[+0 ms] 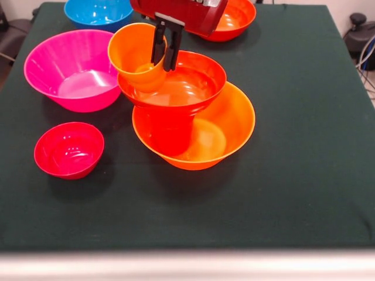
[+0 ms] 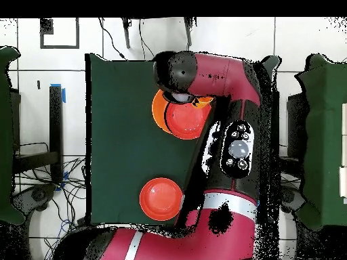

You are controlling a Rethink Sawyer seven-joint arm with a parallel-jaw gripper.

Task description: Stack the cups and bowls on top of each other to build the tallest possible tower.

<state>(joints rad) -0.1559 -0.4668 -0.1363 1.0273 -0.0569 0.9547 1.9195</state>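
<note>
Table (image 1: pixel 304 175): dark green cloth. Tower (image 1: pixel 193 126), centre: widest orange bowl (image 1: pixel 234 132) as base, red-orange bowl (image 1: pixel 196 79) raised above it, orange cup (image 1: pixel 133 54) tilted at that bowl's rim. Pink bowl (image 1: pixel 73 70) beside it; blue bowl (image 1: pixel 98 12) and another red-orange bowl (image 1: pixel 234 20) at far edge; crimson bowl (image 1: pixel 69 149) nearest. Gripper (image 1: pixel 164 50): fingers nearly together, pinching the cup's wall.

red arm (image 2: pixel 223 74), black claw (image 1: pixel 164 50)
</note>
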